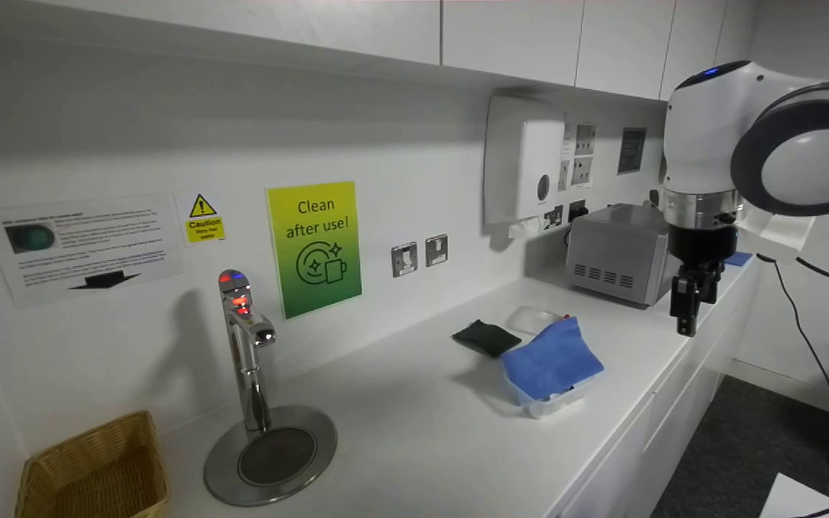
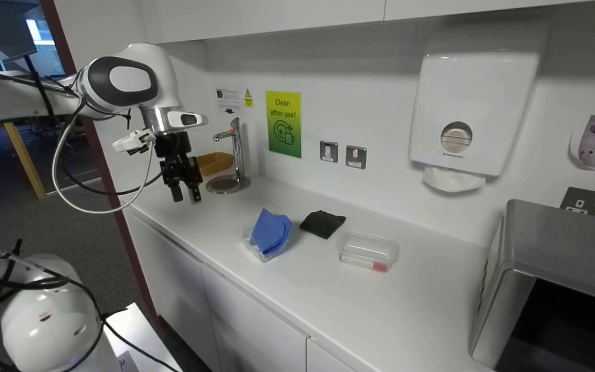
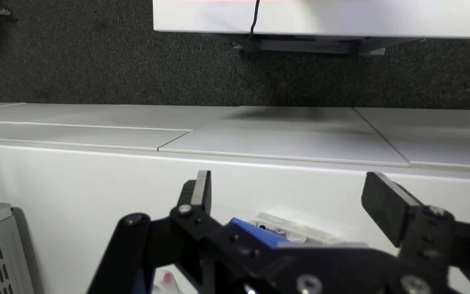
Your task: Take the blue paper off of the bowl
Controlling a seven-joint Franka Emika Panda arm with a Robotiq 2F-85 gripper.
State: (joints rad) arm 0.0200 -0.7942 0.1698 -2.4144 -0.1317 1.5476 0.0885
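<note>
The blue paper [image 1: 553,361] lies tilted over the top of the bowl [image 1: 557,405], a see-through plastic tub on the counter [image 1: 386,432], & hides most of its mouth. In both exterior views the dark item [image 2: 323,223] is just beside it; the wrist view shows small bits [image 3: 295,236] in the bowl where the paper doesn't reach.

The gripper [image 3: 287,185] has its jaws spread wide w/ nothing btwn them; in both exterior views it's up in the air, well apart from the paper.

The paper is prob. v. light & soft, like a folded wipe, but w/ enough stiffness to hold its tented shape. Shouldn't slip once pinched; a hard yank might tear it, & the bowl, prob. light too, could be dragged along if the grip catches its rim. Best hold is prob. the raised corner [image 1: 571,328], b/c it seems to stand off the rim & leave room for a pinch; then lift straight up.

In an exterior view that corner points up & to the far right, w/ the broad face sloping down toward the near side. The stacked edges [image 2: 280,241] show on the right in an exterior view, where the paper looks taller than wide. Long axis: hard to call, approx. from the raised corner down to the near rim; may be close to square.
</note>
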